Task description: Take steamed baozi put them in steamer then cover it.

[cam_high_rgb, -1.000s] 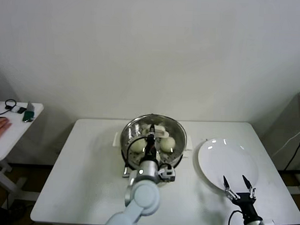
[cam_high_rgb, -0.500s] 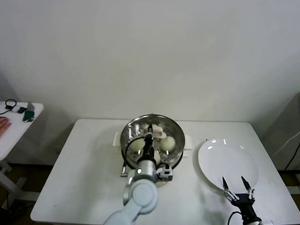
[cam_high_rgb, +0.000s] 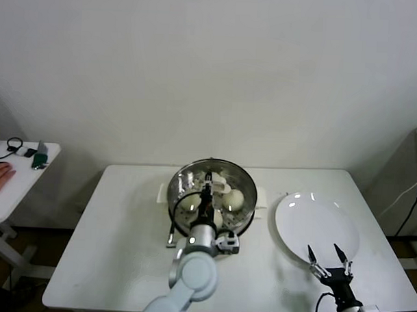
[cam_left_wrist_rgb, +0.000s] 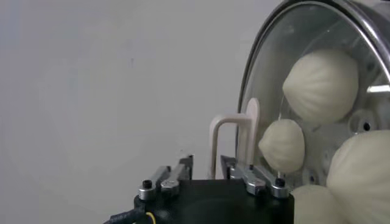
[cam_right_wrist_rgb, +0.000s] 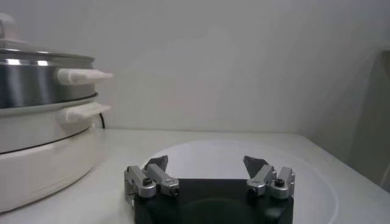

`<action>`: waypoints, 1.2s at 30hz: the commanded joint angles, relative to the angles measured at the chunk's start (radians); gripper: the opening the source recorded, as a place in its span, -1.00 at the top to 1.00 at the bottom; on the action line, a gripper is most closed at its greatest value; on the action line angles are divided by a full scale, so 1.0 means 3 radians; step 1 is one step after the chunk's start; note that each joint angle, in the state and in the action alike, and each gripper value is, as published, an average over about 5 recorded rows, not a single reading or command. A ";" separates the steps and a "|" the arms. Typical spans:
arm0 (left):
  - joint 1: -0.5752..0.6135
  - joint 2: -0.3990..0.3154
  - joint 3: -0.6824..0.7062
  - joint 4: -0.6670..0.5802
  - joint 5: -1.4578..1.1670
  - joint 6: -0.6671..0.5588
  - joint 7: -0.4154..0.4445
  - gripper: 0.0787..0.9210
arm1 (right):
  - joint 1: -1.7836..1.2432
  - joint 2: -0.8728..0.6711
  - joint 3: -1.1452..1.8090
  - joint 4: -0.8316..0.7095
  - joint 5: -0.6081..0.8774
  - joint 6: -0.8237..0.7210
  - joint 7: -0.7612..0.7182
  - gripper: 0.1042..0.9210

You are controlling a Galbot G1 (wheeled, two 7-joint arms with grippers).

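Observation:
The clear glass cover (cam_high_rgb: 194, 177) lies on the steel steamer (cam_high_rgb: 174, 208) at the table's middle, with several off-white baozi (cam_high_rgb: 235, 198) showing through the glass. In the left wrist view the cover (cam_left_wrist_rgb: 268, 91) fills the side, with baozi (cam_left_wrist_rgb: 320, 85) behind the glass. My left gripper (cam_high_rgb: 209, 186) reaches over the cover's centre. It (cam_left_wrist_rgb: 206, 161) is open, its jaws slightly apart on either side of one leg of the cream bar handle (cam_left_wrist_rgb: 234, 131). My right gripper (cam_high_rgb: 326, 254) hovers open and empty over the near edge of the white plate (cam_high_rgb: 316, 218).
The steamer (cam_right_wrist_rgb: 36, 79) sits on a white cooker base (cam_right_wrist_rgb: 42, 152) with side handles (cam_right_wrist_rgb: 85, 76). My left arm's black cable (cam_high_rgb: 172, 226) curves past its left front. The empty plate (cam_right_wrist_rgb: 201, 152) lies right of it. A side table (cam_high_rgb: 16, 170) with small items stands at far left.
My left gripper's jaws have parted from their grip on the cover's handle. The cover rests on the steamer. My right gripper has drifted slightly to the left.

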 commanded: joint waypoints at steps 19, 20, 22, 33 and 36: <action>0.0858 0.0709 -0.0718 -0.1269 -0.3130 -0.0777 -0.0957 -0.76 | 0.0077 -0.0058 -0.0032 0.0106 0.0053 -0.0133 0.0421 -0.76; 0.0975 0.0726 -0.0805 -0.1313 -0.3339 -0.0867 -0.1009 -0.76 | 0.0086 -0.0056 -0.0034 0.0108 0.0054 -0.0137 0.0430 -0.76; 0.1188 0.0722 -0.1000 -0.1364 -0.3747 -0.1101 -0.1122 -0.77 | 0.0105 -0.0047 -0.0039 0.0114 0.0058 -0.0144 0.0434 -0.76; 0.1741 0.0651 -0.2770 -0.0761 -0.6033 -0.2097 -0.0945 -0.77 | 0.0121 0.0005 -0.0045 0.0100 -0.0015 -0.0096 0.0426 -0.76; 0.1829 0.0735 -0.2841 -0.0456 -0.6256 -0.2314 -0.0878 -0.77 | 0.0123 0.0014 -0.0053 0.0062 -0.0019 -0.0048 0.0406 -0.76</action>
